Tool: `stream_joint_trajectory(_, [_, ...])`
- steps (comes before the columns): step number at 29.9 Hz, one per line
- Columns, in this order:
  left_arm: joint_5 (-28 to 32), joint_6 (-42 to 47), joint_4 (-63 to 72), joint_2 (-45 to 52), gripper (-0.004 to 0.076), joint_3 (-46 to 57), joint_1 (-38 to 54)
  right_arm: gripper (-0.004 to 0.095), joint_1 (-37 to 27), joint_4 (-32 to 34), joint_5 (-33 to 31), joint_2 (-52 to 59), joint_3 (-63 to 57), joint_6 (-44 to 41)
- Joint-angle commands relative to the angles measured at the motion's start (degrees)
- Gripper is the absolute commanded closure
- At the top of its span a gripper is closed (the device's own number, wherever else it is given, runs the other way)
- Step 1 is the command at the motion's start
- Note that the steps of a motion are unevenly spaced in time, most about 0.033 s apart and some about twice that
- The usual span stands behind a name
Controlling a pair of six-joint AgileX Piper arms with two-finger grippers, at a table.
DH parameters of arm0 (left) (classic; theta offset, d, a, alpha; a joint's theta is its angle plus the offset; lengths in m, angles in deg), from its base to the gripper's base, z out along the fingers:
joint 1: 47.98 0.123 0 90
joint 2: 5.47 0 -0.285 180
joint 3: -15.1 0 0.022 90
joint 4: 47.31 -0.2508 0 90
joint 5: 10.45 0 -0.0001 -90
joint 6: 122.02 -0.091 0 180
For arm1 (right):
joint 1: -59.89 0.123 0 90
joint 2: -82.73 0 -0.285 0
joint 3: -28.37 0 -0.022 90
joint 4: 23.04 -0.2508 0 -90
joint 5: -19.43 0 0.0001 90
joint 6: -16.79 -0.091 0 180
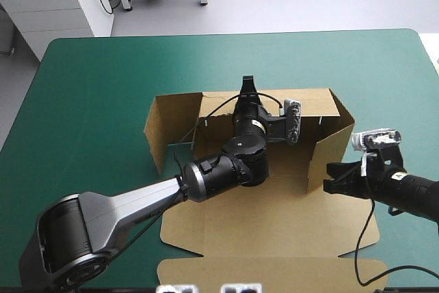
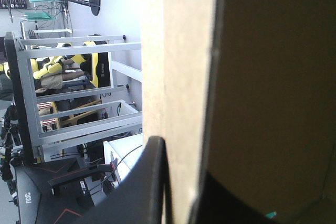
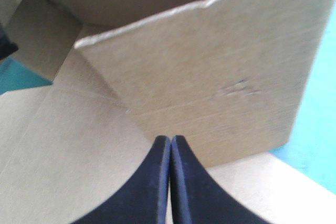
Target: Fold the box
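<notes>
We find box (image 1: pixel 288 161) mid surface (image 1: pixel 89 101), half built: three walls raised, lid (image 1: pixel 274 221) flat toward near edge. Our left hand (image 1: pixel 246 86) clamped on far wall (image 1: pixel 312 99); right hand (image 1: pixel 330 186) clenched empty beside right wall (image 1: pixel 333 143). We judge tucking, locking walls remains

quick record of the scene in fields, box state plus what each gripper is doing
box: brown box partly set up; left, far and right walls raised, near flaps flat
left gripper: left gripper reaching across the box, shut on the far wall at its top edge
right gripper: right gripper shut, empty, tip at the right wall; contact unclear
surface: teal-green cover
</notes>
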Motion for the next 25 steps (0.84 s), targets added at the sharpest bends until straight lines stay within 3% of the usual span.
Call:
stream_joint_trajectory(1, [4.02, 0.71, 5.92, 1.29, 0.0732, -0.38, -0.95, 0.0922, 0.14, 4.3, 4.01, 0.84, 6.27, -6.38])
stream_joint_trajectory(13, [3.91, 0.71, 5.92, 1.29, 0.0732, -0.38, -0.95, 0.0922, 0.14, 8.54, 8.71, -9.03, 24.22, -11.1])
stream_joint_trajectory(25, [3.56, 0.71, 5.92, 1.29, 0.0732, -0.38, -0.95, 0.0922, 0.14, 7.01, 12.84, -26.29, 25.54, -9.86])
